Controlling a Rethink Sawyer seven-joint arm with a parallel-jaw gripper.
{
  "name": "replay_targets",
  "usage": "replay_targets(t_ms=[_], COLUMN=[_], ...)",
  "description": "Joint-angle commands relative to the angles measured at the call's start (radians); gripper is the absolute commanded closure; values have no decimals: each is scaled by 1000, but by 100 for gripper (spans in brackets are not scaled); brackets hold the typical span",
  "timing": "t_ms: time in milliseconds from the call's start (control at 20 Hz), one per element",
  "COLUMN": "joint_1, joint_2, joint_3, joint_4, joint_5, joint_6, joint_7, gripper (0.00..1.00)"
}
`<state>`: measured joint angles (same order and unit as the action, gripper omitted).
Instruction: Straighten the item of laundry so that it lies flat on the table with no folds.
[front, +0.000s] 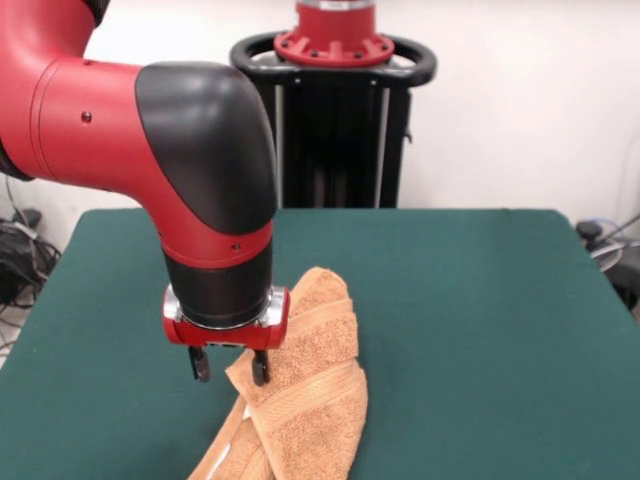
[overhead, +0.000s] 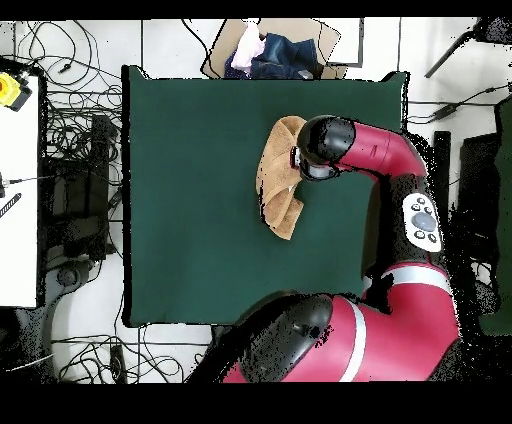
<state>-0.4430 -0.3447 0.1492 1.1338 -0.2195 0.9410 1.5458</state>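
The item of laundry (front: 310, 370) is an orange-tan towel lying folded over itself in a long bunched strip on the green table (front: 480, 300). Its near end runs off the bottom of the front view. Band stripes cross its folded layers. My gripper (front: 230, 368) hangs just above the table at the towel's left edge. It is open, with one fingertip (front: 260, 372) in front of the towel's folded corner and the other over bare table. In the overhead view the towel (overhead: 278, 178) lies right of the centre of the table (overhead: 190, 200), and the arm's wrist covers the gripper.
A cardboard box of clothes (overhead: 270, 52) sits beyond the table's top edge in the overhead view. Cables (overhead: 80, 130) and a white desk (overhead: 20, 200) lie to the left. The arm's elbow (overhead: 420, 215) overhangs the table's right side.
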Motion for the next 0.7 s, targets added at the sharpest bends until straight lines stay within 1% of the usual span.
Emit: replay_targets(t_ms=[50, 700], joint_1=[32, 57], joint_2=[37, 7], joint_3=[55, 31], joint_4=[-6, -38], joint_5=[12, 21], joint_6=[-4, 80], joint_7=[64, 81], gripper=[0, 0])
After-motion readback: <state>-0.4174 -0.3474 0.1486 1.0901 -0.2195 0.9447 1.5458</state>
